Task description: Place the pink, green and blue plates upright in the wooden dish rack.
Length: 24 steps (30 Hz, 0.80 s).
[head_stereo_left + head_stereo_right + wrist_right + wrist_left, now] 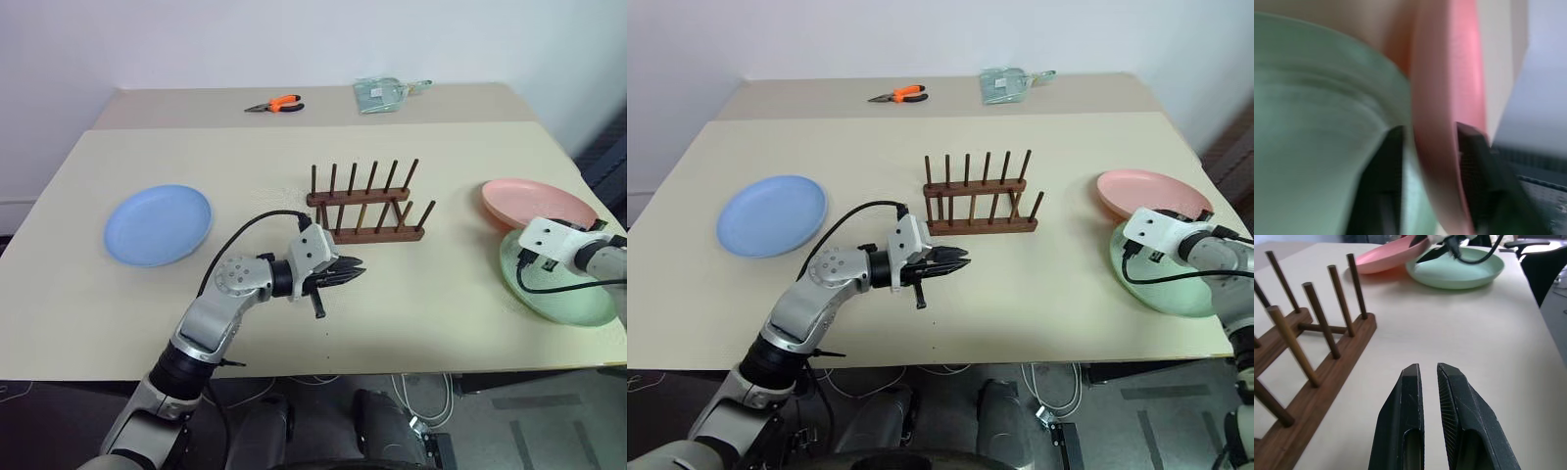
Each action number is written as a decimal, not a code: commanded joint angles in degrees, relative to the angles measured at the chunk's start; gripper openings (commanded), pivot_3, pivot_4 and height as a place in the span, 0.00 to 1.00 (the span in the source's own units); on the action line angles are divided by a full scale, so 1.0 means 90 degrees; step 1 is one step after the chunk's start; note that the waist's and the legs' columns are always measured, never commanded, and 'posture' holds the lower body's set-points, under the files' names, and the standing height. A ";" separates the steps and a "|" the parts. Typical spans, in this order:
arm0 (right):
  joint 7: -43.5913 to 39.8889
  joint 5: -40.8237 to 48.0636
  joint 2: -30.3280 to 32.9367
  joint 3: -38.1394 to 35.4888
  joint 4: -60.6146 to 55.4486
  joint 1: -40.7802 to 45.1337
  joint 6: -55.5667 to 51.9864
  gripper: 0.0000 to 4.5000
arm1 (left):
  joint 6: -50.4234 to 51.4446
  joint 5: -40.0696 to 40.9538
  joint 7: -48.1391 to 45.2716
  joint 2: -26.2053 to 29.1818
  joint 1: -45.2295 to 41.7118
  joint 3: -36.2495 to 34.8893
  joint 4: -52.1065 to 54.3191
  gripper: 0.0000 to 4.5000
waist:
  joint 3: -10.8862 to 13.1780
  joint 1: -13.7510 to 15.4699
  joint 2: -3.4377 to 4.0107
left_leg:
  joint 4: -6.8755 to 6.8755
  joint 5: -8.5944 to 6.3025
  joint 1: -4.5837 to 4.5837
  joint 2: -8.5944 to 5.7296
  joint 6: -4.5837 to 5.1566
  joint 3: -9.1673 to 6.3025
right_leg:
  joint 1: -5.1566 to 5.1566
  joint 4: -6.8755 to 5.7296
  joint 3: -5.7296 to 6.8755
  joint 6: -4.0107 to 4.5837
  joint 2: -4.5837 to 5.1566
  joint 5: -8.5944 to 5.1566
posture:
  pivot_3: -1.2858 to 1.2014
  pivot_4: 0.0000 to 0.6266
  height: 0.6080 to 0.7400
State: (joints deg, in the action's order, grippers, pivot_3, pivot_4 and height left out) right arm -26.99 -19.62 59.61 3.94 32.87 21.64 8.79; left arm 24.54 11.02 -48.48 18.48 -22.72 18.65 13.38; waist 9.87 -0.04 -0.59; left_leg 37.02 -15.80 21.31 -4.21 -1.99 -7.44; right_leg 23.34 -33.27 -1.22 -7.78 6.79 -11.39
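Now — rack (366, 203): mid-counter, empty.
Left pincer (1429, 377): nearly shut, holding nothing, just beside rack.
Right pincer (1425, 134): astride pink plate (537, 203) rim — clamped or not, cannot tell.
Green plate (558, 286): under pink's edge.
Blue plate (157, 223): flat, far left.
Risk: pink slips, or drags green along.
Hidden: right fingertips.

The wooden dish rack (366, 205) stands empty at the middle of the bench, dark brown, two parallel bars each with a row of thin upright pegs. The blue plate (158, 223) lies flat toward the left edge, well apart from the rack. The pink plate (537, 203) lies near the right edge, its near rim over the green plate (558, 289), which lies by the near right corner.
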 commanded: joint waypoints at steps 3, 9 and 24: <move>-0.0111 0.0428 0.0177 -0.0578 -0.0852 -0.0074 0.0113 0.01 | -0.0069 0.0009 0.0105 0.0177 0.0150 -0.0069 0.0266 0.11 | 0.0001 -0.0058 0.0003 | 0.0001 0.0000 0.0001 -0.0001 0.0000 -0.0001 | -0.0001 0.0000 -0.0003 -0.0001 -0.0001 0.0000 | 0.52 0.24 1.00; -0.1038 0.5130 -0.1013 -0.2581 -0.4652 -0.0061 -0.3284 0.01 | -0.0222 0.0033 0.0115 0.0510 0.0247 -0.0358 0.0025 0.11 | 0.0013 -0.0090 0.0014 | -0.0002 0.0000 -0.0003 0.0008 0.0001 -0.0011 | 0.0000 -0.0005 -0.0004 -0.0017 -0.0011 0.0009 | 0.52 0.24 1.00; 0.0914 0.9022 -0.2343 -0.2859 -0.5630 0.0740 -0.6503 0.01 | -0.0299 0.0093 0.0136 0.0617 0.0325 -0.0437 0.0064 0.11 | 0.0016 0.0080 0.0007 | 0.0001 -0.0001 0.0014 0.0001 0.0001 -0.0023 | 0.0007 0.0005 0.0006 0.0001 -0.0004 0.0000 | 0.52 0.24 1.00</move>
State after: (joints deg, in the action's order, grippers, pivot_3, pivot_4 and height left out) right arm -19.69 61.17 39.02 -21.38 -17.85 27.01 -49.76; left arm 22.90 11.27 -47.36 24.11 -20.11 15.49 11.63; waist 10.01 0.68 -0.52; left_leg 37.02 -15.80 21.42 -4.19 -1.97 -7.65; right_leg 23.41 -33.23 -1.17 -7.78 6.75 -11.38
